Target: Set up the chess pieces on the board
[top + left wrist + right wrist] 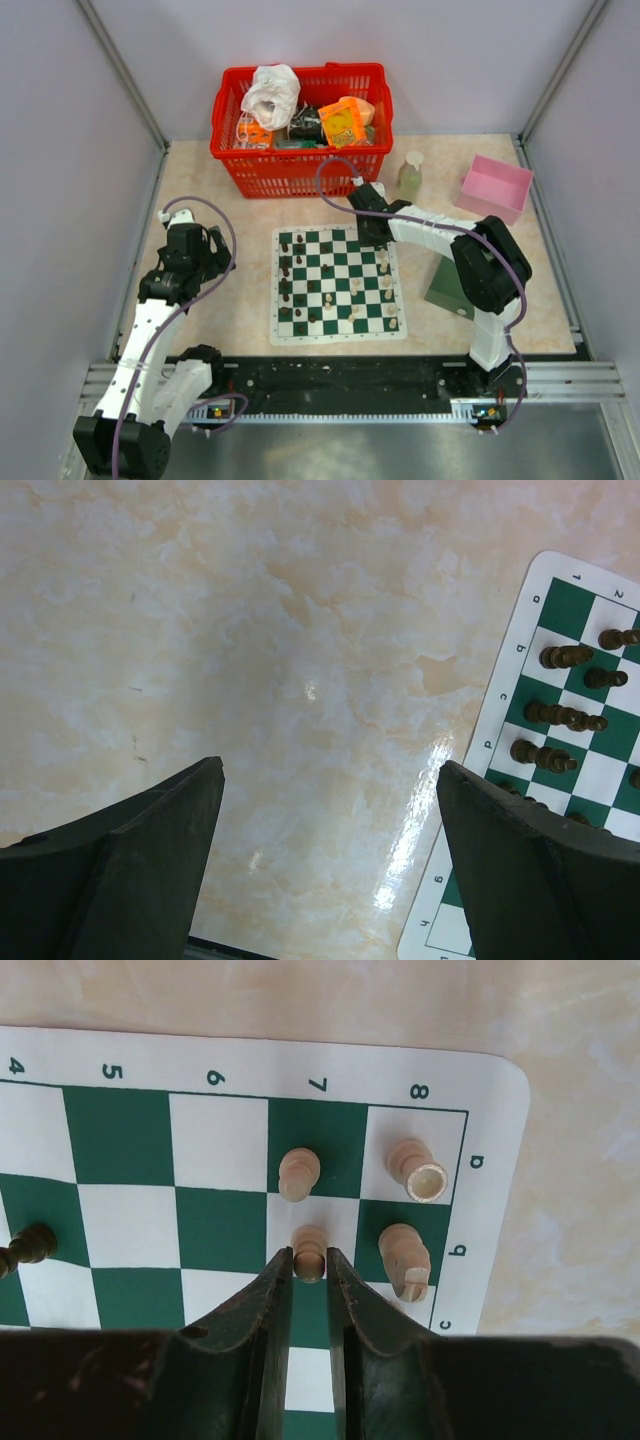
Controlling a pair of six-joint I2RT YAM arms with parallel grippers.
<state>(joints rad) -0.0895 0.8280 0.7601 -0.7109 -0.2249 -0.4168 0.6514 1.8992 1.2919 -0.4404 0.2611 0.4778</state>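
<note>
Right hand (310, 1258) points down, opening around a cream pawn (309, 1241) on the board (120, 1120).

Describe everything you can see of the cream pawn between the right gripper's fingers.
The cream pawn is a pale, wood-like piece with a rounded top. It looks upright over the white square in file 7, row b of the board. The right gripper is opening around it. Whether its base touches the board is hidden.
</note>
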